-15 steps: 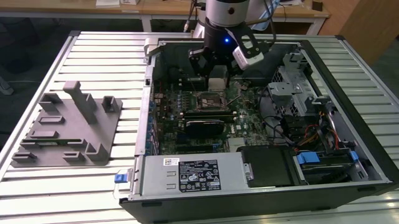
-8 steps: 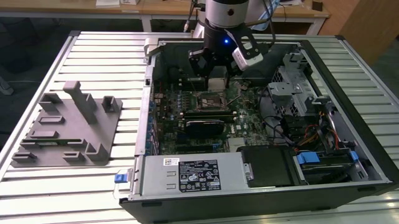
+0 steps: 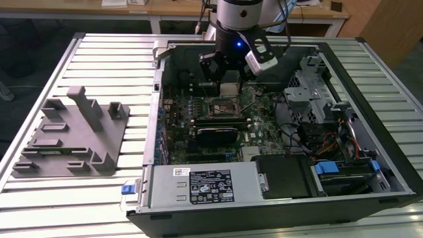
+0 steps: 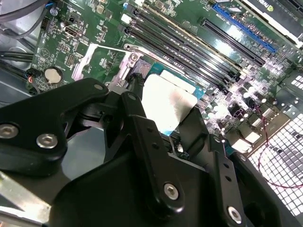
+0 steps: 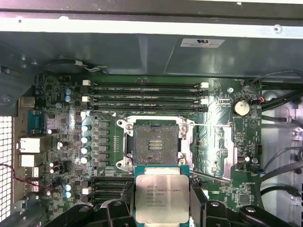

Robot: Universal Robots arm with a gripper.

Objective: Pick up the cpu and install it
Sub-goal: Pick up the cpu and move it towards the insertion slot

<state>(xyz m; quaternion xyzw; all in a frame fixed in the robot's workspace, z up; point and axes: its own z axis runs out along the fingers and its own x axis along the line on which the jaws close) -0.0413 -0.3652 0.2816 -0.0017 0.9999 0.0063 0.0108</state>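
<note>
As I look across the silver slatted metal table [image 3: 99,54] from the exterior view's left, a grey plastic fixture plate with upright blocks [image 3: 73,134] comes first, well apart from the work. Beside it lies the open black computer tower case [image 3: 278,218], its green motherboard [image 3: 264,131] facing up. Over the far part of the board hangs the black two-fingered gripper [image 3: 223,82] on a silver arm. It is clamped on the cpu [image 5: 162,198], a small flat square chip with a silvery metal top. In the first wrist view, black fingers [image 5: 128,201] press on two opposite edges. The chip sits level, top side up, just beside the silver-framed square socket [image 5: 155,141], whose contact field is bare; the chip is not yet seated. In the second wrist view the cpu [image 4: 166,101] glints between the fingers. Farther to the exterior view's right stand a grey metal drive cage [image 3: 310,89] and a tangle of coloured cables [image 3: 330,144].
</note>
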